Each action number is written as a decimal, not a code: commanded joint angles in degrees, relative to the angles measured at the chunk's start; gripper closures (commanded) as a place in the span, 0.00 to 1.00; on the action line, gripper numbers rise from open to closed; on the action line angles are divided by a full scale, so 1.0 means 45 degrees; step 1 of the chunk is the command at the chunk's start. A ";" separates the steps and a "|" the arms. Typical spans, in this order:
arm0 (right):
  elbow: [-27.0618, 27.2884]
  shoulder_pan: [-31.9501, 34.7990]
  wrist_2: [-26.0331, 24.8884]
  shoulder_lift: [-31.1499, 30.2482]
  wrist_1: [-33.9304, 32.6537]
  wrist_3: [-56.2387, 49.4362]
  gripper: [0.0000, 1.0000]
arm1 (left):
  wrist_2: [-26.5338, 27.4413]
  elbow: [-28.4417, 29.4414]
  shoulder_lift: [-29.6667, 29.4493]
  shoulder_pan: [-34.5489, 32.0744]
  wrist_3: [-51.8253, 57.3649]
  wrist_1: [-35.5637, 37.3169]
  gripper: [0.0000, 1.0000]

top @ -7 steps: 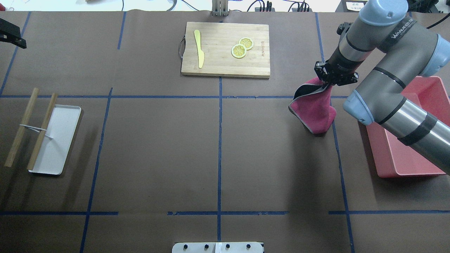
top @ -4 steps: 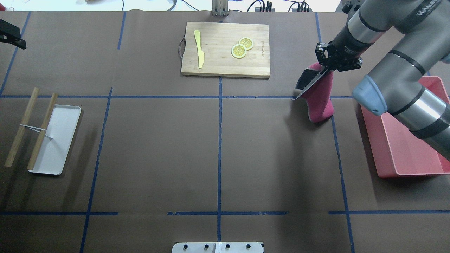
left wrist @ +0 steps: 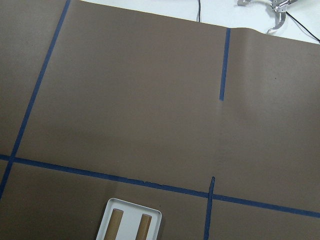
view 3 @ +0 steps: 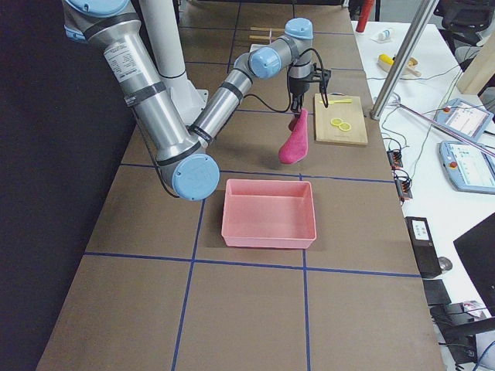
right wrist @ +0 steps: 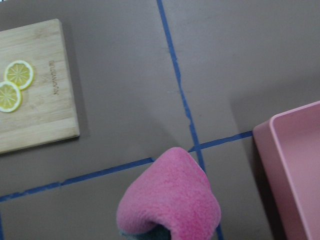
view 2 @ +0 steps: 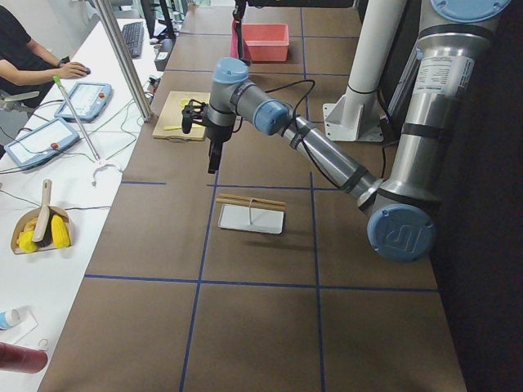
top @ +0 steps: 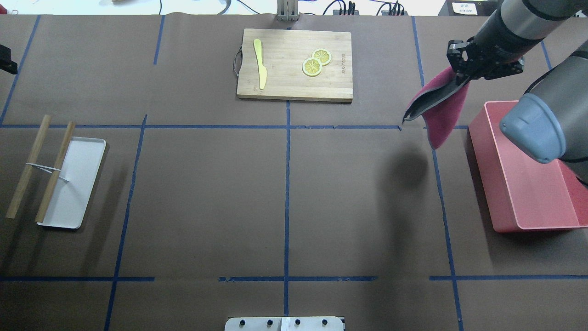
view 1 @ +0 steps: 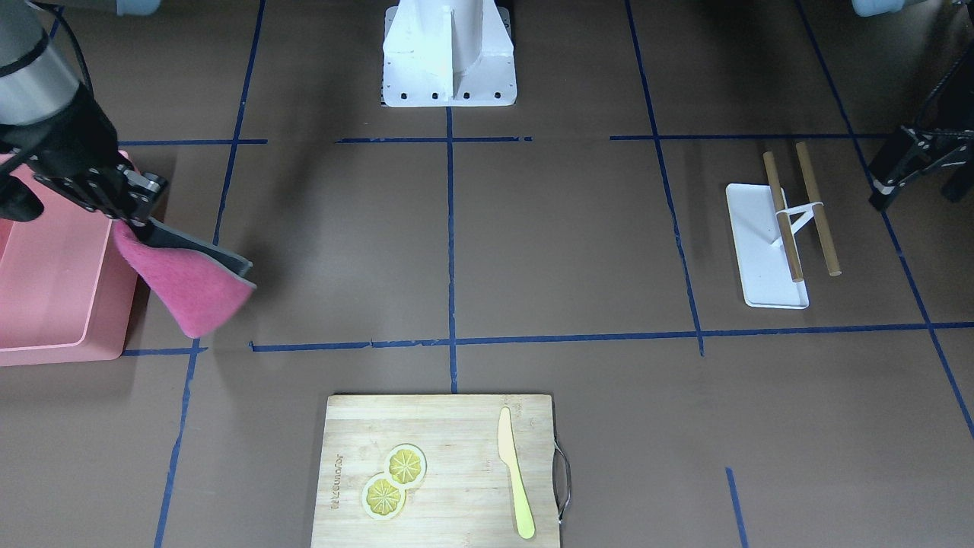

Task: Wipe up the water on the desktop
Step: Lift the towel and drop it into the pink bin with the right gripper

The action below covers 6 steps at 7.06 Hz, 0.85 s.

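Note:
The desktop (top: pixel 206 184) is matte brown with dark-blue tape lines; I see no water on it. My right gripper (top: pixel 459 80) is shut on a pink cloth (top: pixel 438 117) with a grey underside. The cloth hangs clear above the desktop at the far right, just left of the pink bin. It also shows in the front view (view 1: pixel 190 293), held by the right gripper (view 1: pixel 141 221), and in the right wrist view (right wrist: pixel 170 200). My left gripper (view 1: pixel 883 194) hovers over the far left edge, its fingers wide open and empty.
A pink bin (top: pixel 480 151) stands at the right edge. A bamboo cutting board (top: pixel 285 87) with a yellow knife (top: pixel 260 69) and lemon slices (top: pixel 316 62) lies at the far middle. A white tray (top: pixel 78 184) with two wooden sticks lies at the left.
My right gripper lifted the cloth off the desktop and carried it right and farther away, toward the bin. The left gripper drew slightly further out of the overhead view.

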 commanded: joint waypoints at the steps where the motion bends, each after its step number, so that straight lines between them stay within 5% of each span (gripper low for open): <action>1: 0.1095 0.1880 -0.0388 0.0012 -0.3161 -0.4422 1.00 | 0.0007 0.0159 0.0231 -0.0730 0.2404 0.0938 0.00; 3: 0.1217 0.3913 0.0547 -0.0338 -0.4824 -0.7937 1.00 | -0.0071 0.0919 0.0406 -0.1101 0.3675 0.1040 0.00; 6: 0.1217 0.4333 0.1600 -0.2697 -0.4291 -1.0260 0.99 | -0.0923 0.2597 0.0426 -0.1668 0.4752 0.0924 0.00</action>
